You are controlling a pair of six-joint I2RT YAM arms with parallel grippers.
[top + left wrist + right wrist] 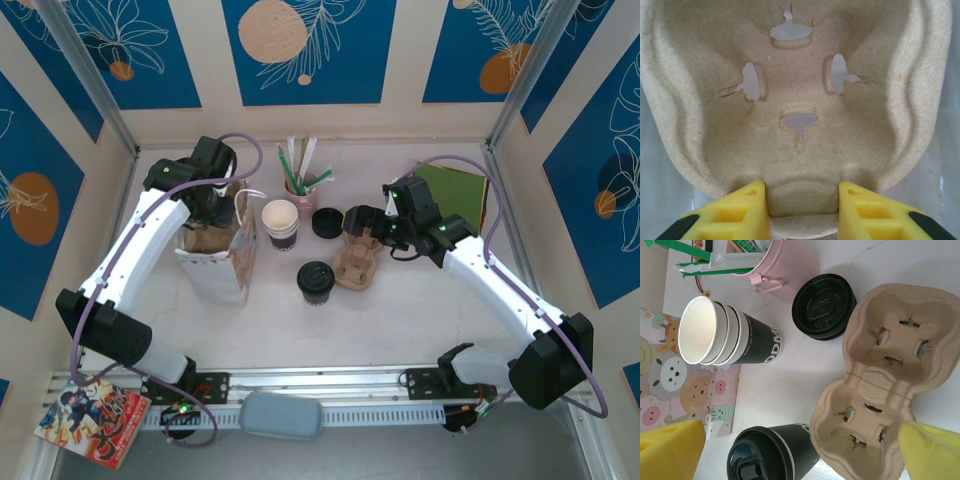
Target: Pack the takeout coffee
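Left wrist — left gripper [802, 212] pinching pulp carrier [800, 100] | right gripper [800, 447] spread wide near takeout coffee [767, 455]

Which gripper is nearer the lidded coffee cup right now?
Right. The right gripper hangs open over the cup carrier just beyond the takeout coffee; the left gripper is farther, at the mouth of the white bag, gripping a second carrier.

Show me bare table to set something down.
Bare: the near strip between the lidded coffee and the front rail; also the back, between pink straw holder and green board. Crowded: middle, around cup stack, loose lids, carrier.
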